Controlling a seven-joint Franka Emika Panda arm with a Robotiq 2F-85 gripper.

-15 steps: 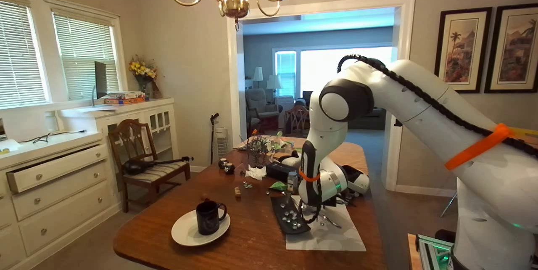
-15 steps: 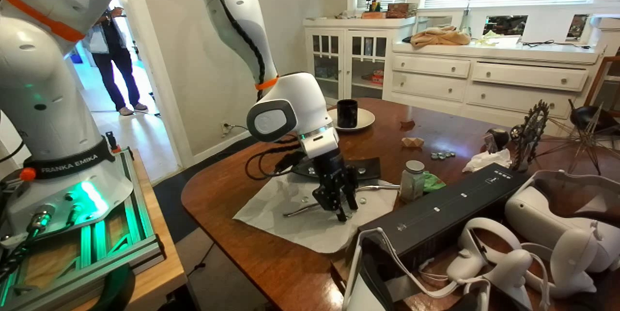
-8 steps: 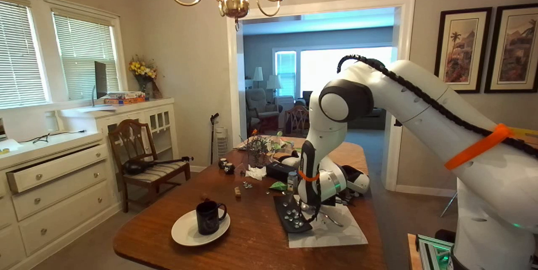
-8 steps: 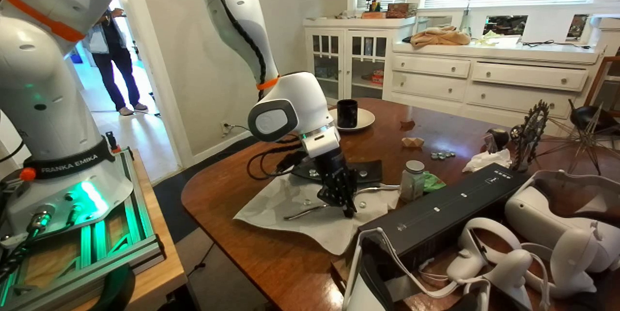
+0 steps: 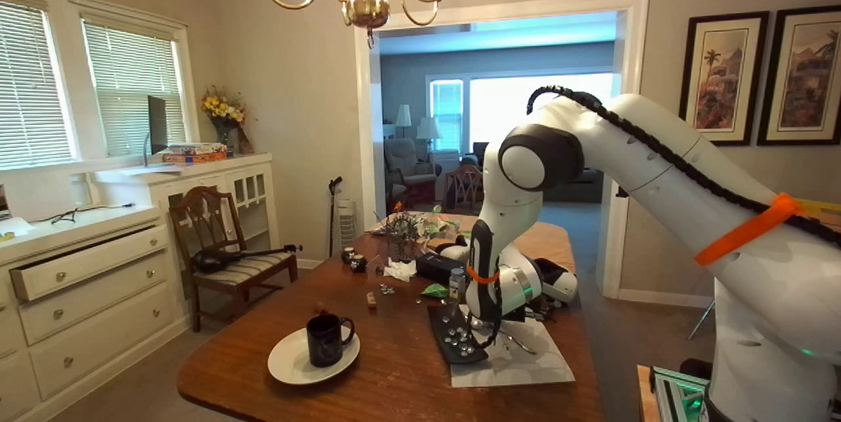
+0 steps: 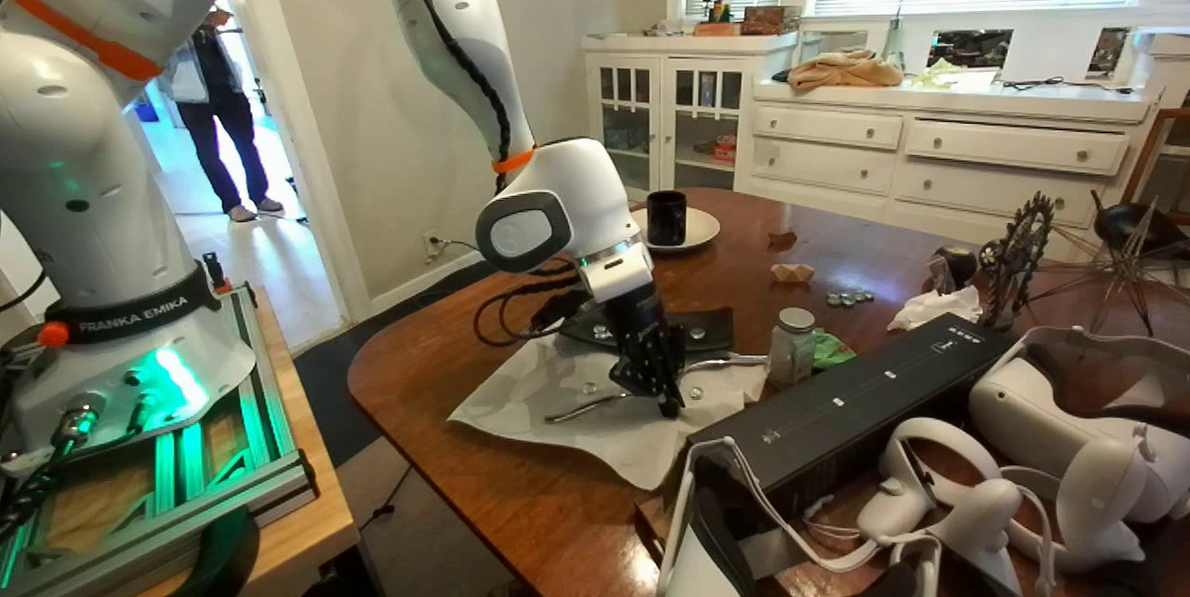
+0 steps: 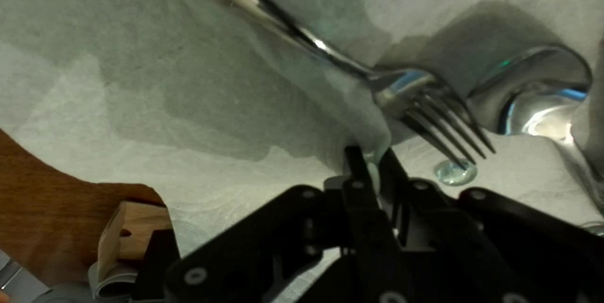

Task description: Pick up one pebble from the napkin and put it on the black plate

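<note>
Gripper (image 7: 371, 154) low at the napkin (image 6: 604, 437), fingers (image 7: 356, 166) nearly together. Wrist view shows a pale sliver (image 7: 373, 178) between them; can't tell if that's a pebble or pinched napkin. Napkin lies on the wooden table (image 6: 521, 504), rumpled, with a raised fold running up to the fingers. In an exterior view the fingertips (image 6: 669, 406) sit right at its surface; contact not clear. In an exterior view the arm (image 5: 502, 225) hides the fingertips.

Clear pebble (image 7: 455, 173) on the napkin, just right of the gripper; fork (image 7: 406, 88) tines overlap it in the wrist view. Another pebble (image 6: 589, 387) on the napkin, left of the gripper, just on the far side of the fork handle. Spoon (image 7: 542, 90) also on the napkin, right of the fork in the wrist view.

Black plate (image 6: 718, 325) along the napkin's far edge in an exterior view, several pebbles (image 5: 464, 341) on it. Round white plate (image 5: 289, 371) with a black mug (image 5: 325, 343) upright on it, well left of the black plate in an exterior view.

Jar (image 6: 791, 351) upright, just right of the napkin, green piece (image 6: 830, 351) behind it. Long black box (image 6: 837, 416) near right, white headset (image 6: 1032, 406) farther right. Small pebble cluster (image 6: 848, 298) on the table beyond the jar. Person (image 6: 218, 104) stands far left, well behind the arm.
</note>
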